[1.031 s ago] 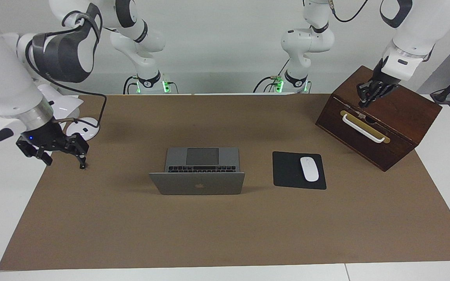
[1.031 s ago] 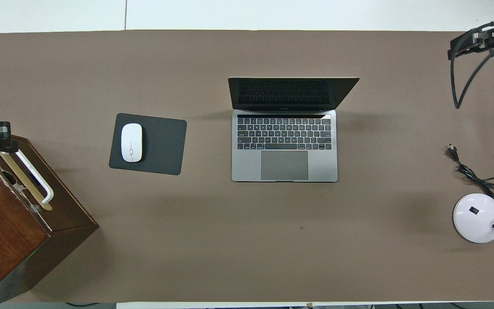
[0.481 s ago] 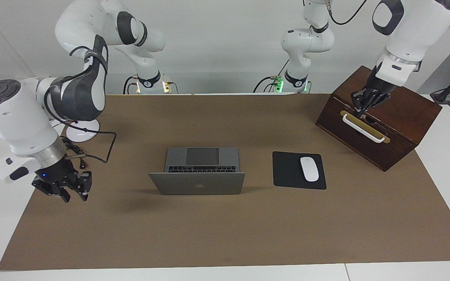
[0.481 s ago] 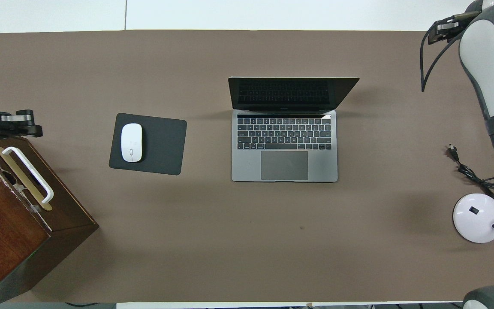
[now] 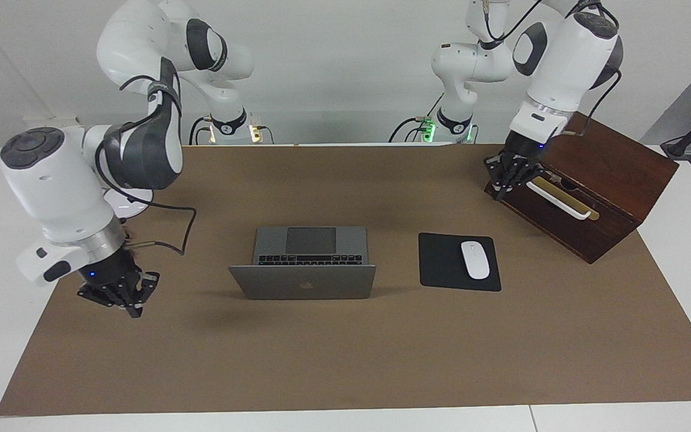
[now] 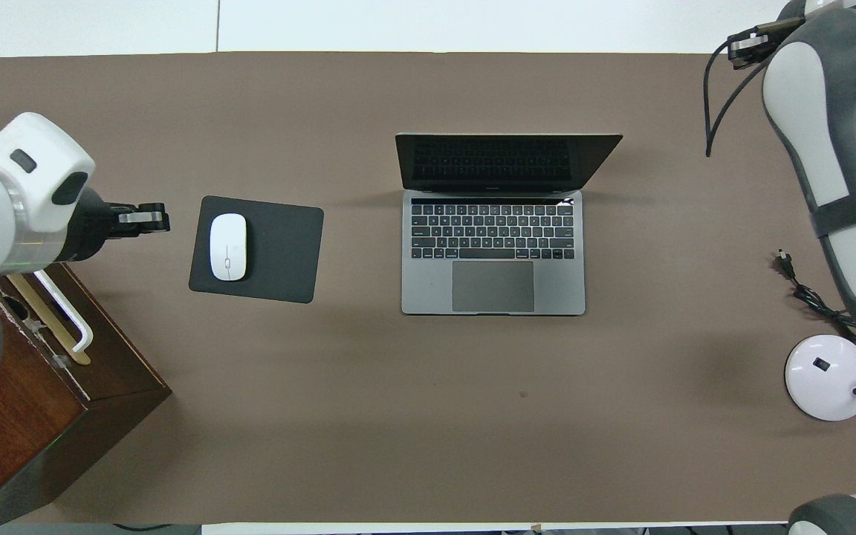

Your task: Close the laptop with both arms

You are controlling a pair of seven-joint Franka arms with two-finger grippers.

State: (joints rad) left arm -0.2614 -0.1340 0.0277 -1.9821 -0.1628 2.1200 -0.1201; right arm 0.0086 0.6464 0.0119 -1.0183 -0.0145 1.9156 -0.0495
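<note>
— So, where is the right gripper?
— Up over the brown mat at the right arm's end of the table, its fingers pinched together on nothing. The laptop sits well apart from it, toward the middle of the mat.
— Is the laptop shut?
— No, the lid stands up, with the dark logo on its back turned away from the robots and the keyboard and trackpad lying bare on the robots' side.
— And the left gripper?
— It hangs just beside the near corner of the wooden box, by the end of the box's white handle. Its fingers meet too, holding nothing. I cannot tell whether it touches the box.
— What lies between that gripper and the laptop?
— A black mouse pad with a white mouse on it, nearer to the gripper than the laptop is.
— Anything by the right arm?
— A round white lamp base with a black cord, at that arm's end of the table.
</note>
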